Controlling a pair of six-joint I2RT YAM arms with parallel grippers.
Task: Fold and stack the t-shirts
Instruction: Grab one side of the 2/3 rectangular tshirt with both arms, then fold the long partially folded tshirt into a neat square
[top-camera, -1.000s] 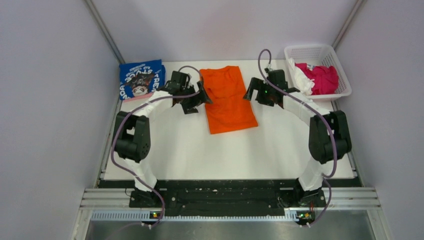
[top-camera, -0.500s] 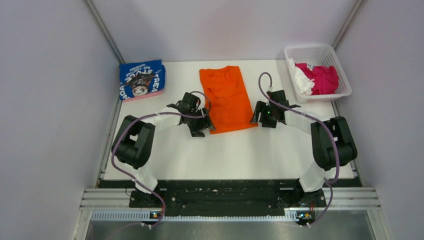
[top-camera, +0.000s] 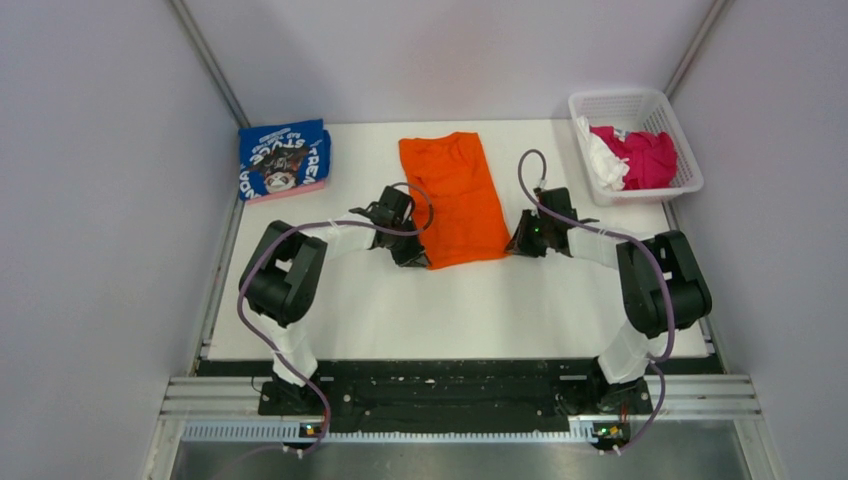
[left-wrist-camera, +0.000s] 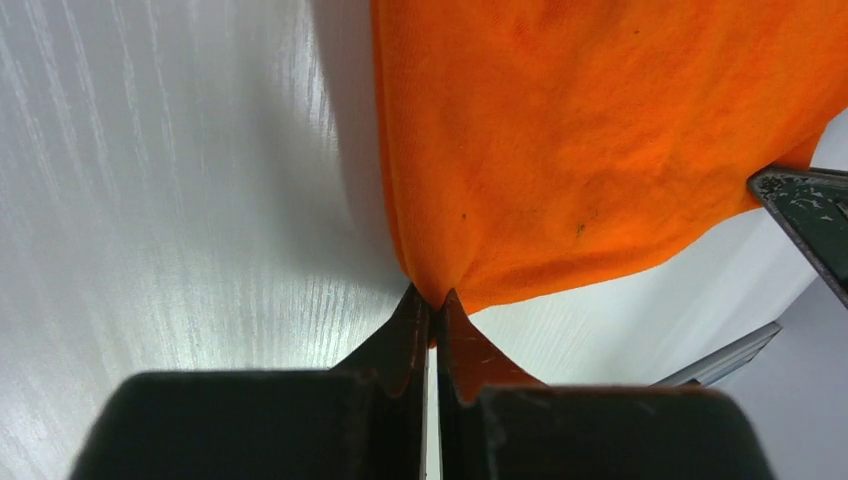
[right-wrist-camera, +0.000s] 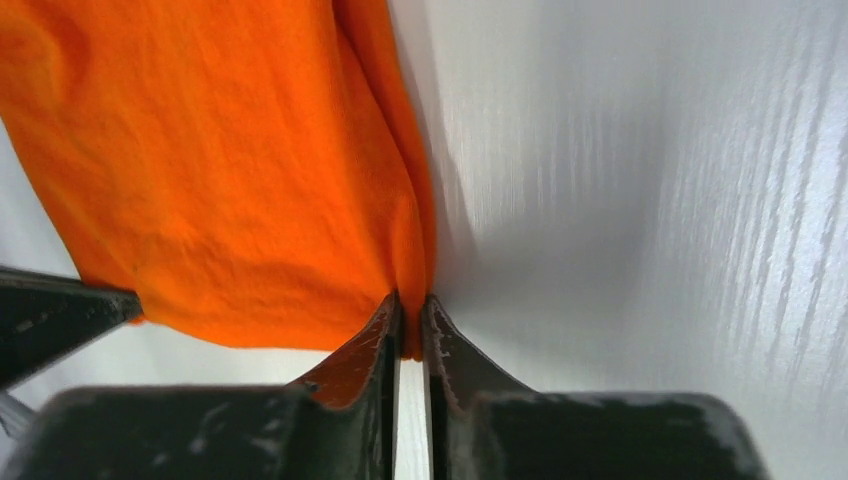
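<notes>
Left gripper (left-wrist-camera: 432, 300) is almost closed, pinching the near left corner of the orange t-shirt (top-camera: 455, 200), which lies flat on the middle of the counter (top-camera: 400, 310). Right gripper (right-wrist-camera: 410, 305) pinches the shirt's near right corner the same way. Folded blue t-shirt (top-camera: 284, 158) sits at the far left.

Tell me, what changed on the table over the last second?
Both arms drew back toward their bases, to the near corners of the orange shirt. The left gripper and right gripper, open before, closed and now pinch those corners. The shirt itself, the blue shirt and the basket stayed put.
</notes>
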